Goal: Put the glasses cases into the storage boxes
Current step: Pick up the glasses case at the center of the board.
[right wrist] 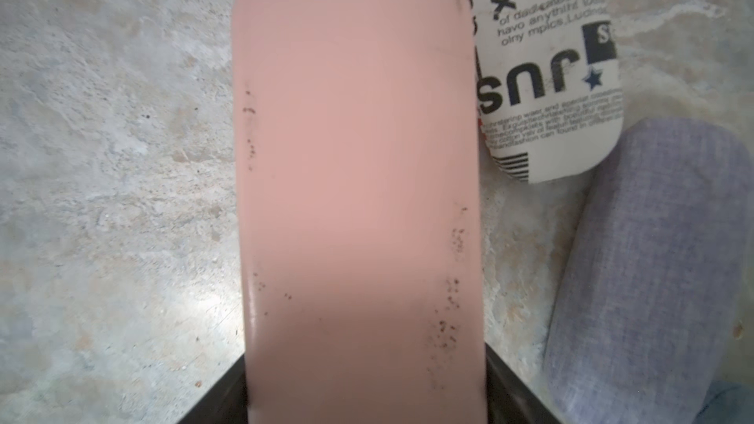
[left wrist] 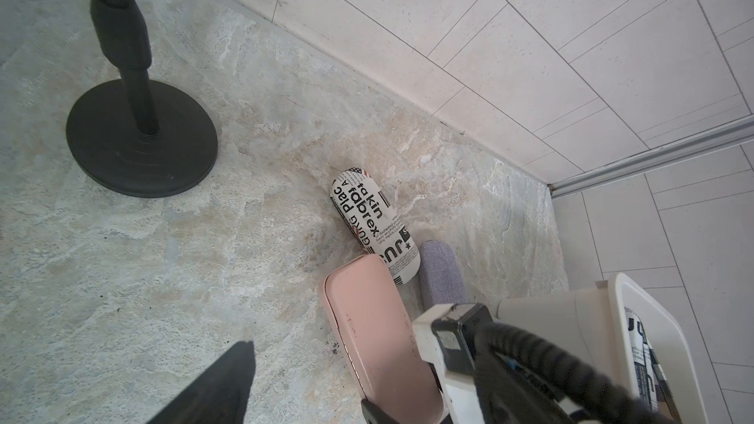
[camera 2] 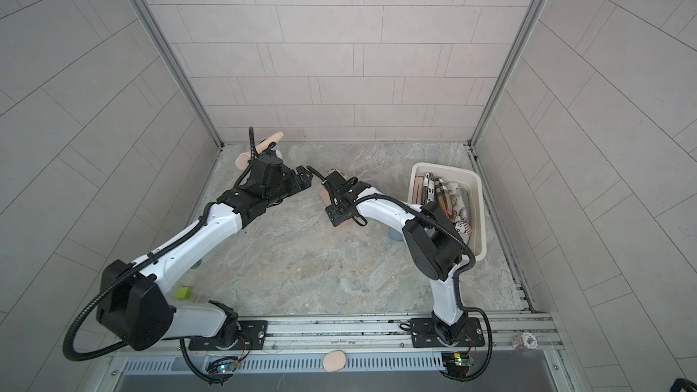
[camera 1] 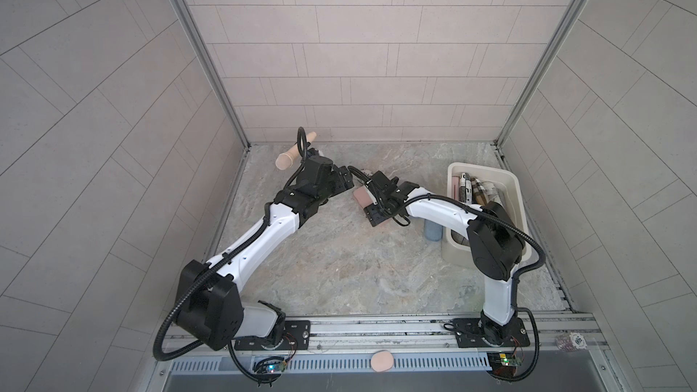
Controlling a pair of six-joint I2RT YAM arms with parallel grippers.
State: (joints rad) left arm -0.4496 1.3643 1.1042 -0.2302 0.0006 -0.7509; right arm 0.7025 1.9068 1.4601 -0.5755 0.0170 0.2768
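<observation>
My right gripper [right wrist: 367,381] is shut on a pink glasses case [right wrist: 355,157], one black jaw against each long side; the case also shows in a top view [camera 1: 361,196]. A newspaper-print case [left wrist: 375,224] and a lavender case [left wrist: 440,275] lie just beyond it on the table. My left gripper [left wrist: 306,377] stands open close to the pink case's end, holding nothing. The cream storage box [camera 1: 517,197] at the right holds several cases, among them a plaid one [camera 1: 481,186]. A light blue case [camera 1: 433,231] lies beside the box.
A pink microphone [camera 1: 292,156] on a black stand [left wrist: 140,140] is at the back left, behind my left wrist. A pink oval pad [camera 1: 381,360] sits on the front rail. A green block [camera 2: 183,292] lies under my left arm. Walls close in three sides.
</observation>
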